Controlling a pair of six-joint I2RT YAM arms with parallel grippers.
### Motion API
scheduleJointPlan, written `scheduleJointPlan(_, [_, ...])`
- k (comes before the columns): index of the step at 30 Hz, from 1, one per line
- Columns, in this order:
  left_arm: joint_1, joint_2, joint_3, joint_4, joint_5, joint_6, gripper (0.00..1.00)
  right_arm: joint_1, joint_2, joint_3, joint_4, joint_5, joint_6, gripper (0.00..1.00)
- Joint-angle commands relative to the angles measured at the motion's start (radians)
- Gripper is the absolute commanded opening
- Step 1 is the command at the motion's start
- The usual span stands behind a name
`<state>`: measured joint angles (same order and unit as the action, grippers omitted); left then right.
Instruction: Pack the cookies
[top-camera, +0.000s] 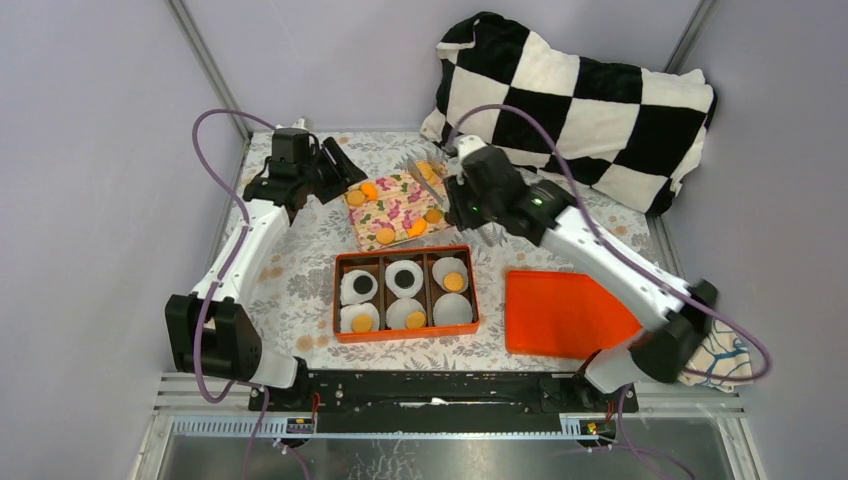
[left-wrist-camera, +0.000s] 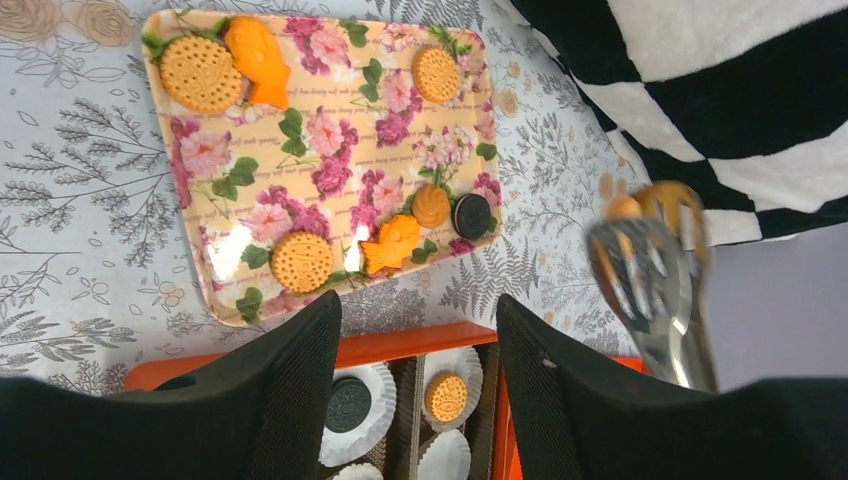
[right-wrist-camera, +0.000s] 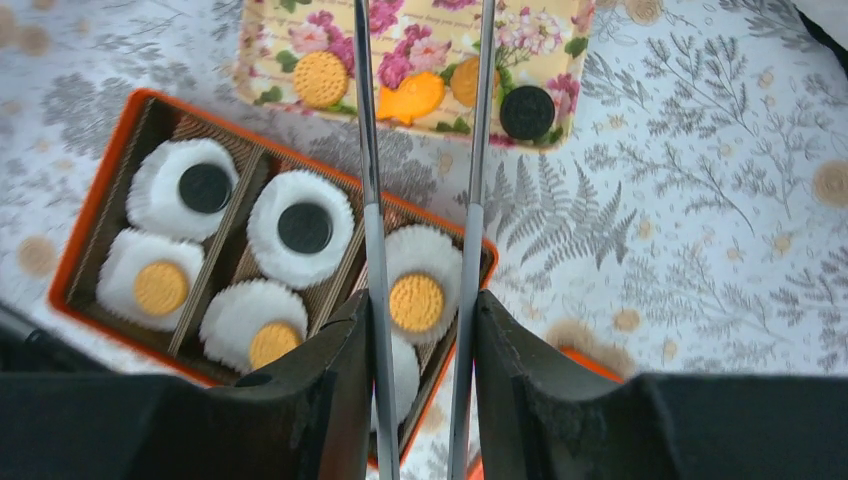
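Black fingers of the right claw (right-wrist-camera: 420, 300) clamp metal tongs (right-wrist-camera: 372, 230); cookies (right-wrist-camera: 320, 78) lie ahead on the tray (left-wrist-camera: 330, 150), others beneath in the box (top-camera: 404, 334). Best pinch one gently, blades level. Left claw (left-wrist-camera: 418, 300) hangs spread, empty; its camera catches the tong tips, blurred.

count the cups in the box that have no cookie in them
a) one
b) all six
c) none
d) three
a: in the top view only the near right cup in the box is bare, and the other five each hold a cookie.
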<state>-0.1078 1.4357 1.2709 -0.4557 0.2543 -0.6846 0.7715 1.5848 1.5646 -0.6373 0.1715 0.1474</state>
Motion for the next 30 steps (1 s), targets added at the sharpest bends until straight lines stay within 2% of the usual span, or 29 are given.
scheduleJointPlan(1, [-0.028, -0.035, -0.016, 0.031, -0.023, 0.0, 0.63, 0.041, -0.221, -0.125, -0.061, -0.07, 0.06, 0.11])
scheduleJointPlan(6, [-0.056, -0.034, -0.003, 0.032, -0.032, -0.009, 0.63, 0.211, -0.357, -0.237, -0.255, 0.073, 0.167, 0.11])
scheduleJointPlan(12, [-0.09, -0.025, 0.019, 0.026, -0.046, -0.014, 0.63, 0.339, -0.455, -0.392, -0.329, 0.025, 0.362, 0.12])
scheduleJointPlan(16, [-0.106, -0.019, 0.03, 0.02, -0.053, -0.016, 0.63, 0.375, -0.494, -0.448, -0.372, 0.039, 0.434, 0.12])
scheduleJointPlan(21, [-0.119, -0.013, 0.034, 0.02, -0.057, -0.018, 0.63, 0.38, -0.505, -0.491, -0.363, 0.013, 0.443, 0.13])
scheduleJointPlan(27, [-0.121, -0.008, 0.037, 0.009, -0.063, -0.01, 0.63, 0.384, -0.462, -0.481, -0.342, -0.027, 0.405, 0.26])
scheduleJointPlan(30, [-0.12, 0.002, 0.04, 0.004, -0.053, -0.003, 0.64, 0.385, -0.442, -0.48, -0.331, -0.044, 0.392, 0.38])
